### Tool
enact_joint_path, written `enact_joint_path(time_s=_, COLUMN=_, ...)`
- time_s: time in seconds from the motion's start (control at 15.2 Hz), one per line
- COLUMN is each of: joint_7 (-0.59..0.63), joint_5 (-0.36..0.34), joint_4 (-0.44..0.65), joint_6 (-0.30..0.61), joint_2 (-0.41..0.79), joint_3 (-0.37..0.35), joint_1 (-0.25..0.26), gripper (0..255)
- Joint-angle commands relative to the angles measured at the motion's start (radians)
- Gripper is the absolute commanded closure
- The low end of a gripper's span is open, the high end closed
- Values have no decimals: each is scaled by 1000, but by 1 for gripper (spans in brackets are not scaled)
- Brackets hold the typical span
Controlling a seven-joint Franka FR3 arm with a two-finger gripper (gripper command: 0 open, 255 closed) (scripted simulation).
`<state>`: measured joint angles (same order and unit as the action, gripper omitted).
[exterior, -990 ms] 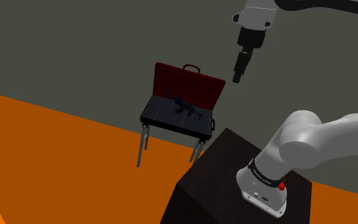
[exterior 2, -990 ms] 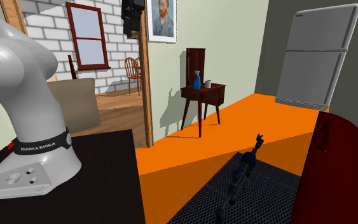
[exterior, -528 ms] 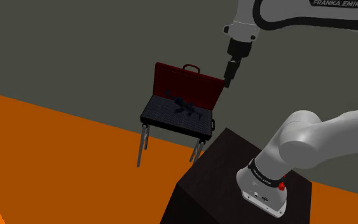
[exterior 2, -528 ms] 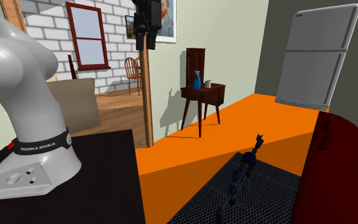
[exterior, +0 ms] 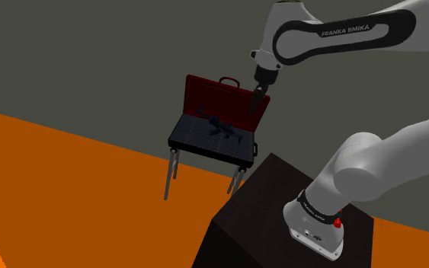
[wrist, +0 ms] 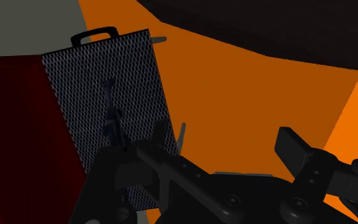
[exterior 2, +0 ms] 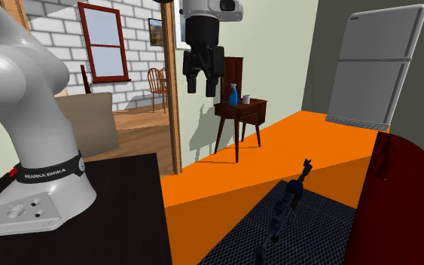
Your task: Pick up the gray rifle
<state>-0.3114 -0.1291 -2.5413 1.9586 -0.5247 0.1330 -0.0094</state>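
Observation:
The dark gray rifle (exterior: 222,128) lies flat on the mesh top of a small grill (exterior: 197,139) whose red lid (exterior: 235,103) stands open behind it. In the second exterior view the rifle (exterior 2: 285,207) stretches along the mesh (exterior 2: 315,233). My gripper (exterior: 260,99) hangs in the air above the grill's right end in the shoulder view, clear of the rifle. Its fingers (exterior 2: 193,79) stand apart, holding nothing. Seen from the wrist, the rifle (wrist: 112,121) lies below and to one side of the open gripper (wrist: 225,149).
The grill stands on thin metal legs (exterior: 170,175) on an orange floor (exterior: 68,167), just beyond the black stand (exterior: 273,213). A grey fridge (exterior 2: 376,68) and a wooden side table (exterior 2: 240,113) with a blue bottle (exterior 2: 233,96) stand farther off, beside a doorway (exterior 2: 127,75).
The arm has swung to the shoulder view's left and lowered, bringing the gripper from high beside the grill to just over the lid's right edge. The rifle has not moved.

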Motion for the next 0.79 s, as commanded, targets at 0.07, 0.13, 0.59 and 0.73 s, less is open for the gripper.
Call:
enact_joint_path(time_s=0.07, joint_7=-40, joint_5=-11, joint_4=8, joint_6=118, joint_2=103, joint_3=33, joint_1=-5, gripper=0)
enact_joint_path(time_s=0.13, joint_7=-52, joint_5=-12, joint_4=12, joint_6=155, joint_2=138, joint_3=42, joint_1=-6, gripper=0)
enact_joint_path(time_s=0.59, joint_7=-155, joint_5=18, joint_4=86, joint_6=394, joint_2=406, joint_3=100, joint_1=-5, gripper=0)
enact_joint_path(time_s=0.73, joint_7=-191, joint_5=42, joint_4=121, joint_6=452, joint_2=487, joint_3=111, joint_1=-6, gripper=0)
